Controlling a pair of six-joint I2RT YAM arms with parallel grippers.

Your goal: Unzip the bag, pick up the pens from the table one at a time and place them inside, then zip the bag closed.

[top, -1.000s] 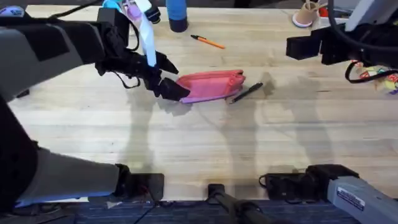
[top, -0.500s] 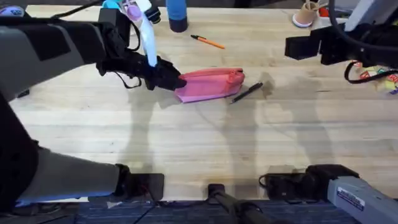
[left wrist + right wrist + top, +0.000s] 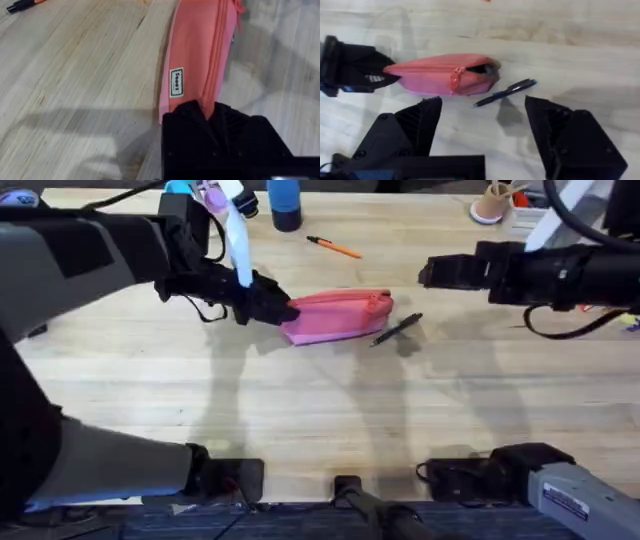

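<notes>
The pink bag [image 3: 338, 315] lies mid-table on the table [image 3: 320, 400], its zipper partly open at the right end [image 3: 481, 68]. My left gripper [image 3: 278, 311] is shut on the bag's left end, and its black fingers [image 3: 190, 117] pinch the fabric beside a small white label. The black pen [image 3: 397, 329] lies just right of the bag [image 3: 440, 75]; it also shows in the right wrist view [image 3: 506, 92]. The orange pen [image 3: 333, 247] lies behind the bag. My right gripper [image 3: 428, 273] hovers above the table, right of the bag, open with nothing between its fingers [image 3: 420, 125].
A blue bottle [image 3: 285, 205] and a white-and-pink object [image 3: 228, 210] stand at the back edge. A cup [image 3: 490, 202] sits at the back right. Colourful items [image 3: 630, 318] lie at the right edge. The front half of the table is bare wood.
My left gripper has closed on the bag's left end and the bag shifted slightly. The right arm has swung left, toward the bag and the black pen.
</notes>
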